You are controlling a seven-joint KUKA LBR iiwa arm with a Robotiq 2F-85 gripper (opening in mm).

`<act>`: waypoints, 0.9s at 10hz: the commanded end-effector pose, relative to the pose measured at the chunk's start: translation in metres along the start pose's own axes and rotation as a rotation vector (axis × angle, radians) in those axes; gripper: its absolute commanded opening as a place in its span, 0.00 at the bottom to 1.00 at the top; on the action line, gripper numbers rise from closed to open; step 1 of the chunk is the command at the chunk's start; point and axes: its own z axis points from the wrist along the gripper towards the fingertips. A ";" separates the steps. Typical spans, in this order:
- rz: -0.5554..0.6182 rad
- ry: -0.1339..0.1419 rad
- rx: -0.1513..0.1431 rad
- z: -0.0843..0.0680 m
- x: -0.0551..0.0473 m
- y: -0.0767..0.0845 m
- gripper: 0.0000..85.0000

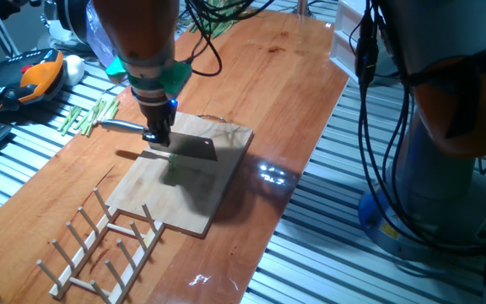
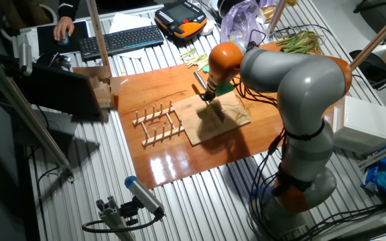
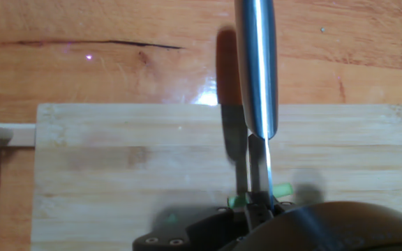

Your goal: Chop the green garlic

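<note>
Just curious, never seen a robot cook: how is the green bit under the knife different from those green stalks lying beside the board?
The green garlic lies on the cutting board, under the knife; the stalks lie off it, on the table. The garlic looks like one small bright piece; the stalks are a paler bunch of several. Both are green and thin.

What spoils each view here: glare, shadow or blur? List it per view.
One fixed view: bright glare patches on the table right of the board, and the knife throws a dark shadow over the garlic. The other fixed view: glare on the table's near edge. Hand view: the handle is close and soft, and the gripper body blurs the bottom edge.
</note>
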 end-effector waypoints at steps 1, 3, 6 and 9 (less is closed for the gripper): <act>-0.001 -0.003 -0.004 0.003 0.000 0.000 0.00; 0.003 -0.011 -0.009 0.013 -0.004 0.005 0.00; 0.016 -0.007 -0.016 0.016 -0.019 0.013 0.00; 0.019 0.011 -0.010 0.001 -0.028 0.014 0.00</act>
